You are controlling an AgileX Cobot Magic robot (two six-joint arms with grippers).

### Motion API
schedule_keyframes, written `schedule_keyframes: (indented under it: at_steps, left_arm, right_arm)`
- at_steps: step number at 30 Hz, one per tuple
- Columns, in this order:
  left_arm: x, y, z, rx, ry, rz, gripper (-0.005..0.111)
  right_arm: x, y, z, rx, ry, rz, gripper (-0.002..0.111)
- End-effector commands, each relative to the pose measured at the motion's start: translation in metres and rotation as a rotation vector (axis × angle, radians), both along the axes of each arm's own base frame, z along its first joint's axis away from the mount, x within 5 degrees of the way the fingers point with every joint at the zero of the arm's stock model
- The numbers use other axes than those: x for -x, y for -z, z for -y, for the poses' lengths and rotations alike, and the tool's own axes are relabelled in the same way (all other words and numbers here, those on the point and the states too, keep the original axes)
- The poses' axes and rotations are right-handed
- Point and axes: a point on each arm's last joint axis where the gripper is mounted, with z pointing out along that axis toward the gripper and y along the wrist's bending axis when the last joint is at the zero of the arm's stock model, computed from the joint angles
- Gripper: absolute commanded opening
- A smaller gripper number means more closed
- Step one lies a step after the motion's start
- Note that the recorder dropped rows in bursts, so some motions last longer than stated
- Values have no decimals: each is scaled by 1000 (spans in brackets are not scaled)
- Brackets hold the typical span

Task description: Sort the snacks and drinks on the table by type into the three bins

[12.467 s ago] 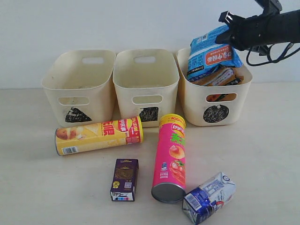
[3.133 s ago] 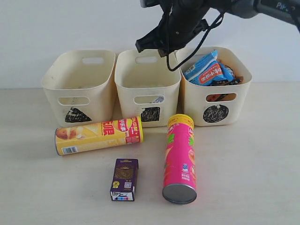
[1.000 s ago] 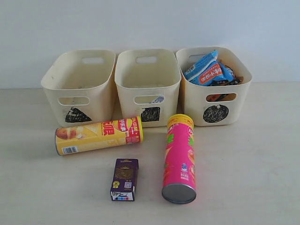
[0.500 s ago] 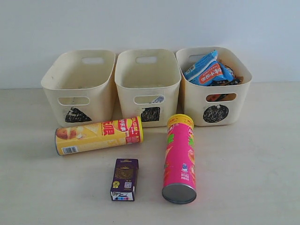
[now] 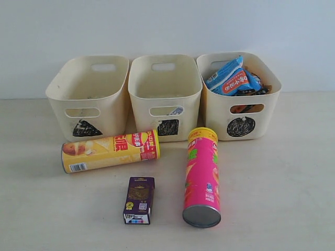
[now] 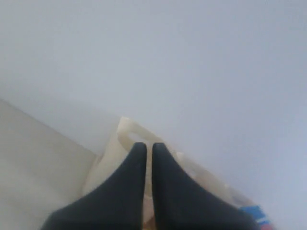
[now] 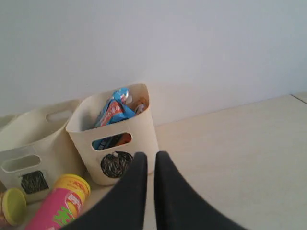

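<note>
On the table (image 5: 282,172) lie the yellow chip tube (image 5: 110,151), the pink chip tube (image 5: 201,175) and the dark purple carton (image 5: 139,200), in front of the three bins. The triangle bin (image 5: 86,99) looks empty. A bit of the blue and white carton (image 5: 176,111) shows through the square bin's (image 5: 164,89) cutout. Blue-white and orange foil packets (image 5: 231,78) fill the circle bin (image 5: 241,112). Neither gripper is in the exterior view. My left gripper (image 6: 149,146) is shut and empty, raised toward a bin rim (image 6: 125,134). My right gripper (image 7: 151,155) is shut and empty, drawn back well away from the circle bin (image 7: 115,143).
A plain pale wall stands behind the bins. Bare table stretches right of the circle bin and in front of the purple carton. The right wrist view also catches the pink tube's yellow lid (image 7: 72,184) and the square bin (image 7: 33,139).
The blue and white carton has gone from the table's front right into the square bin. The right arm has left the exterior view. The pink tube has rolled slightly to the right.
</note>
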Motion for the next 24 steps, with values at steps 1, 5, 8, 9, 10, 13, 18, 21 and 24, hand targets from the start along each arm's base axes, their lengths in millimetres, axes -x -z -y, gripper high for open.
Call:
schedule_keyframes:
  at_steps: [1, 5, 8, 9, 10, 13, 18, 21, 24]
  left_arm:
    - [1, -2, -1, 226, 30, 17, 4]
    - [2, -5, 3, 245, 67, -50, 4]
    - [9, -36, 3, 152, 62, 41, 4]
    - [11, -44, 3, 119, 58, 65, 4]
    - [16, -60, 3, 55, 51, 106, 4]
    - [21, -97, 6, -128, 48, 87, 4]
    - [4, -136, 17, -398, 171, -166, 4]
    - [-19, -152, 31, -556, 374, -321, 4]
    - [-36, -160, 41, -608, 545, -438, 4]
  right_arm:
    - [6, 19, 1, 33, 10, -28, 2]
    - [7, 27, 2, 36, 17, -124, 2]
    - [7, 27, 2, 36, 17, -124, 2]
    - [7, 27, 2, 36, 17, -124, 2]
    - [7, 27, 2, 36, 17, -126, 2]
    - [7, 27, 2, 36, 17, -126, 2]
    - [7, 27, 2, 32, 16, -126, 2]
    - [7, 27, 2, 29, 16, -126, 2]
    - [7, 27, 2, 29, 16, -126, 2]
